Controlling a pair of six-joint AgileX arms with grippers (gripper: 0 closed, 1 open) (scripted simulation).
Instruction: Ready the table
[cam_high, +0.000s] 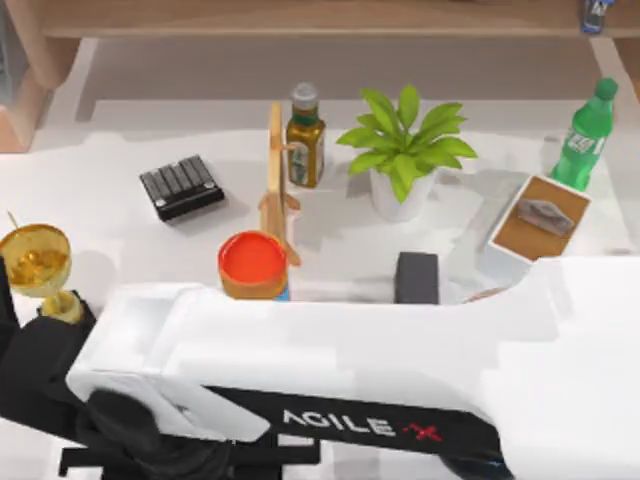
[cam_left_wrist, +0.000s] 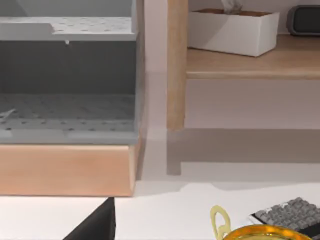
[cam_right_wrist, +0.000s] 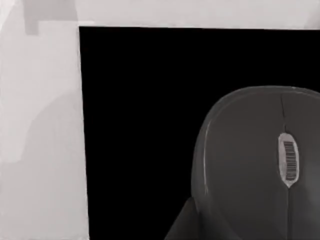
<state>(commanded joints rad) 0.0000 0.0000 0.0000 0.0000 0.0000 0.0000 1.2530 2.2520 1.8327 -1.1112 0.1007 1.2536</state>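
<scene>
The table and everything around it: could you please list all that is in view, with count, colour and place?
White tabletop: one, under everything.
Ribbed black block: one, left of centre.
Golden goblet: one, left edge.
Orange-lidded round can: one, centre front.
Upright wooden stand: one, behind the can.
Amber oil bottle: one, centre back.
Green potted plant: one, white pot, right of the bottle.
Dark grey box: one, centre front.
White tissue box: one, brown top, right.
Green plastic bottle: one, far right.
Grey computer mouse: one, on a black mat, right wrist view.
Pale wooden shelf unit: one, along the back.
White AgileX arm: across the foreground.
</scene>
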